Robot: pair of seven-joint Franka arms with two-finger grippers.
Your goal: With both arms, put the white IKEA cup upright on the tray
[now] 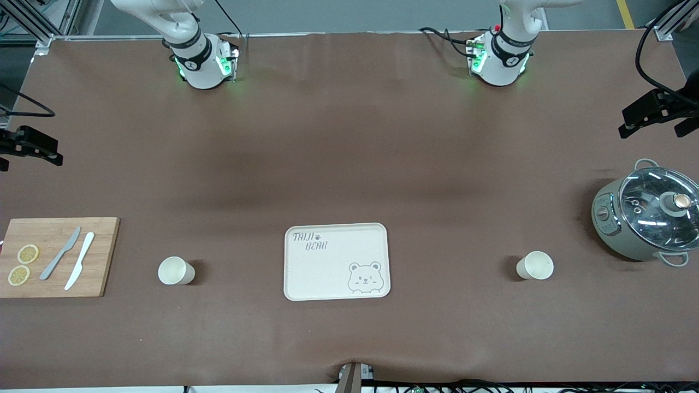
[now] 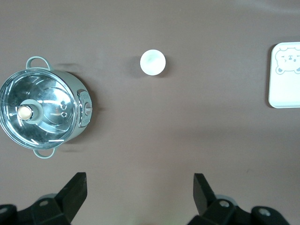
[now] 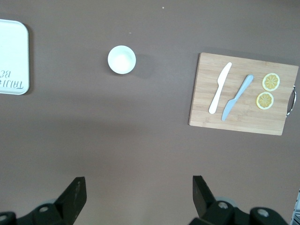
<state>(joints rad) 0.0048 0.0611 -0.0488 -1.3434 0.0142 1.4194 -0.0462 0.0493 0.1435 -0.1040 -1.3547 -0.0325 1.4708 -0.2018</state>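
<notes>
Two white cups are standing upright on the table, one on each side of the tray point(image 1: 337, 261): the cup toward the right arm's end point(image 1: 176, 271) is sitting between tray and cutting board point(image 1: 57, 257), the cup toward the left arm's end point(image 1: 535, 265) between tray and pot point(image 1: 647, 213). The tray is lying bare, about as near the camera as the cups. Both arms are waiting high at their bases. The left hand point(image 2: 138, 197) is hanging wide open, holding nothing, over bare table with pot and cup below; the right hand point(image 3: 138, 197) is likewise gaping empty over bare table short of its cup and the board. Risks, as I judge them: each cup is small, round and light, so an off-centre pinch is likely tipping or skidding it; two arms converging on one tray are risking a clash above it; a low carry is catching the raised rim. Hard to read: hands are showing only partly in the front view, only fingertips in the wrist views; cup contents and wall thickness are not discernible; the pot's edge is being cropped.
</notes>
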